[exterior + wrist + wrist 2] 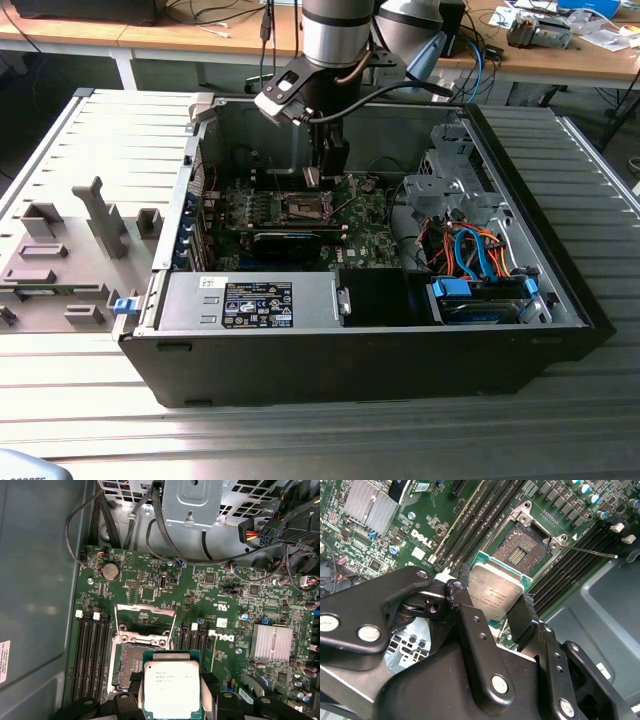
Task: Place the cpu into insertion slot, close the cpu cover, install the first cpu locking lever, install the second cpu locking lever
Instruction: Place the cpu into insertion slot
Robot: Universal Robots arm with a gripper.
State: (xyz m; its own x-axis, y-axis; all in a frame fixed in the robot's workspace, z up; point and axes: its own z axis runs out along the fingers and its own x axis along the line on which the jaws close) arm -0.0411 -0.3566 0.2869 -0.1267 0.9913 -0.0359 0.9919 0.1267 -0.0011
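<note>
The cpu (496, 592) is a flat square chip with a silvery top and green edge. My gripper (495, 591) is shut on it, a black finger (463, 600) pressing each side. It hangs just above the motherboard, close to the open insertion slot (525, 545) and partly overlapping it in both wrist views. In the first wrist view the cpu (171, 687) sits between the fingertips of the gripper (171, 690), with the slot (131, 662) beside it and the cpu cover (145, 611) standing open. A thin locking lever (592, 551) sticks out, unlatched. In the exterior view the gripper (328, 180) reaches down into the computer case (560, 290).
Memory slots (92, 655) flank the socket on both sides. A finned heat sink (271, 642), loose cables (150, 535) and a metal drive cage (450, 180) crowd the board. The power supply (255, 300) lies along the case front. A grey fixture (70, 250) lies outside on the exterior view's left.
</note>
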